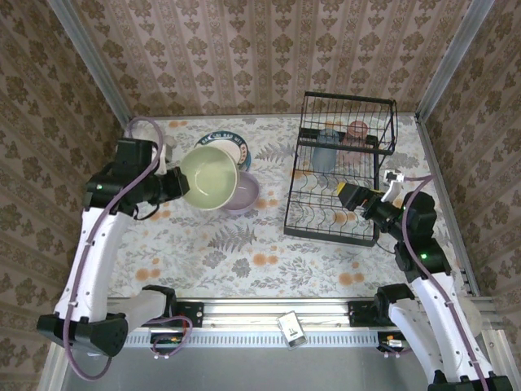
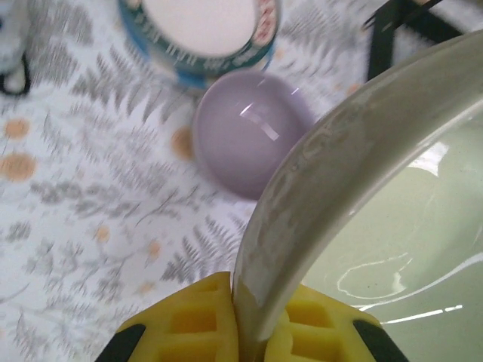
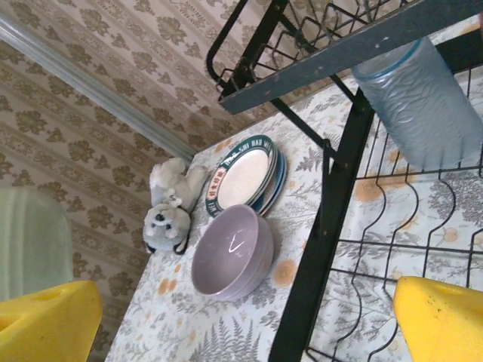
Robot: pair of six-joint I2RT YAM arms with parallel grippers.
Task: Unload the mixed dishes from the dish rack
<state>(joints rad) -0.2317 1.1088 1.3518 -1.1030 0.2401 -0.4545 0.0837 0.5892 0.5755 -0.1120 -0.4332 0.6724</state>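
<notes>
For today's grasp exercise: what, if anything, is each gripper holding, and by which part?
The left gripper pinches the pale green bowl by its rim. The right gripper is open, holding nothing.

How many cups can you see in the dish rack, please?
2. A bluish cup is at the left of the upper shelf of the dish rack, and a pink cup is beside it to the right. The rack's wires might hide another.

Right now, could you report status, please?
Left gripper shut on green bowl, near lavender bowl. Right gripper open at rack. Blue cup, pink cup racked.
</notes>
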